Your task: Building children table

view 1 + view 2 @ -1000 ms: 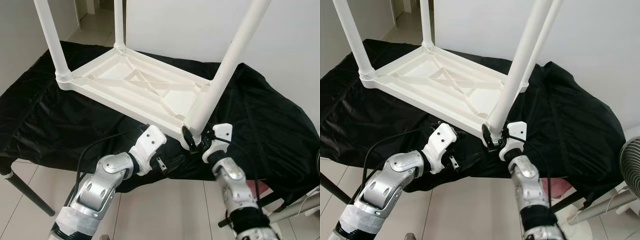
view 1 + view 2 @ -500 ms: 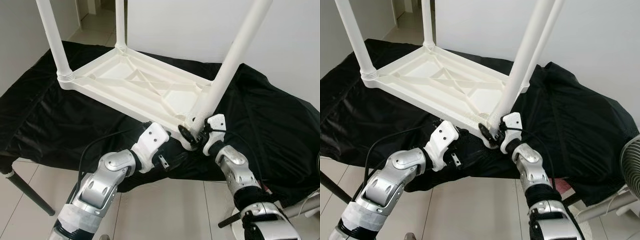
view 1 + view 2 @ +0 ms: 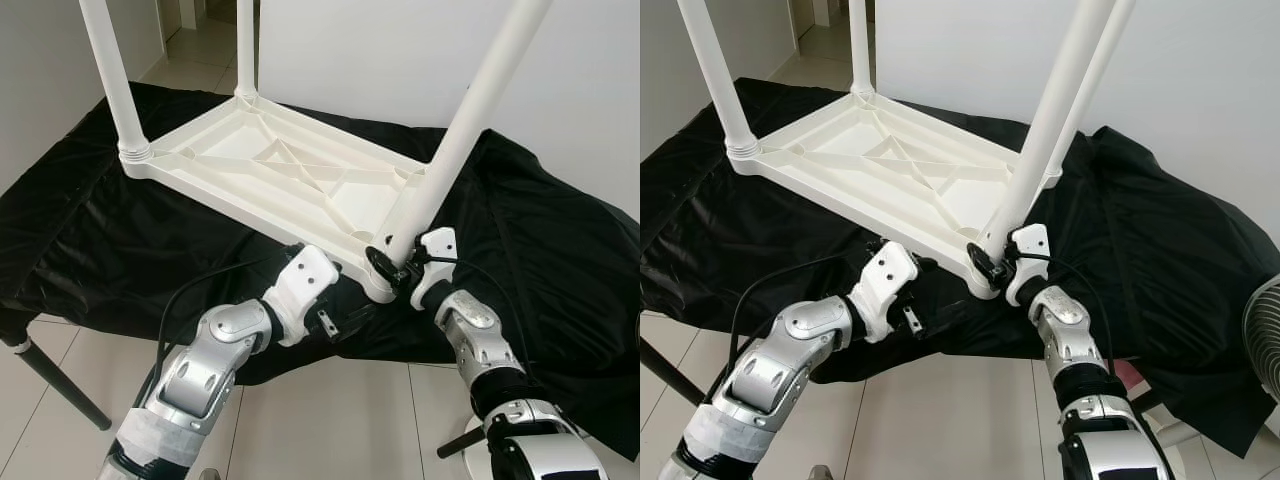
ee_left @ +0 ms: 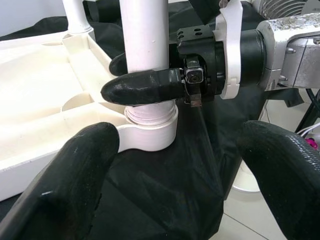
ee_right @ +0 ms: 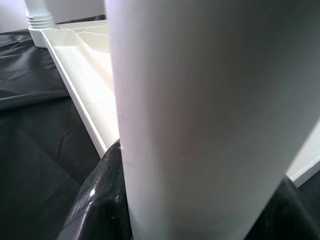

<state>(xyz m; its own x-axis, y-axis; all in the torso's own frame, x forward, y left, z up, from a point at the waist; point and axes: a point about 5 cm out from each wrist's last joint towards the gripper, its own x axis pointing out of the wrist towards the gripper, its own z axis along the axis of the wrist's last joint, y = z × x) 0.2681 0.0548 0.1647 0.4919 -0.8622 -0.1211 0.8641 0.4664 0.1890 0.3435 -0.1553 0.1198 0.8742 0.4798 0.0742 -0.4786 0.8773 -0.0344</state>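
Note:
A white plastic children's table (image 3: 290, 175) lies upside down on a black cloth, its legs pointing up. My right gripper (image 3: 393, 264) is shut on the near right leg (image 3: 470, 120) just above its socket at the table's near corner. In the left wrist view one black finger (image 4: 145, 85) wraps the front of that leg (image 4: 147, 35). The right wrist view has the leg (image 5: 200, 100) close up between dark fingers (image 5: 97, 205). My left gripper (image 4: 185, 175) is open, low by the table's near edge and left of that corner, with its white wrist (image 3: 305, 288) below the rim.
The black cloth (image 3: 120, 250) covers a low stand whose dark leg (image 3: 50, 385) shows at lower left. Tiled floor lies in front. A fan's grille (image 3: 1268, 330) sits at the right edge. A white wall stands behind.
My right wrist has turned and moved up against the leg's base, the forearm swinging out to the right. The left arm has hardly moved. The camera has shifted a little.

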